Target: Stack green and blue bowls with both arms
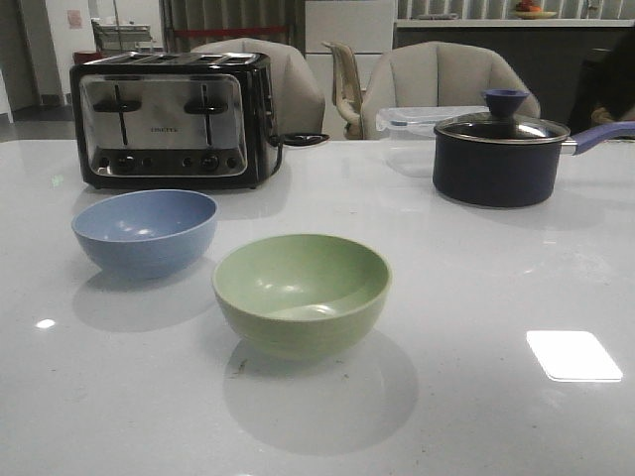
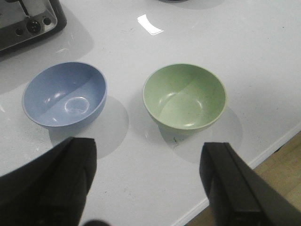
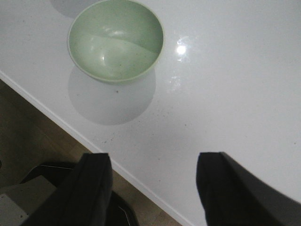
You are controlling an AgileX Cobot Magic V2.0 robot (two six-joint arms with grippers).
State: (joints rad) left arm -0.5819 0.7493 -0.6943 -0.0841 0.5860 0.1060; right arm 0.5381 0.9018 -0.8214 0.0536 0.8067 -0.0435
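A kitchen-dining room is showing: toaster [image 1: 171,119] and lidded saucepan [image 1: 501,149] sitting on the counter [image 1: 476,297], chairs [image 1: 437,79] standing behind.

blue bowl [image 1: 145,231] left, behind green bowl [image 1: 302,293] | toaster [image 1: 171,119] behind | saucepan [image 1: 499,151] right-rear

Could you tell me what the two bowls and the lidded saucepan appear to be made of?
The pale sage green round bowl and the dusty blue round bowl look like matte plastic or melamine: only soft, dull highlights inside, possibly faint speckling. The dark navy saucepan seems coated metal, with an even, low sheen; its clear lid looks like glass, reflecting sharply.
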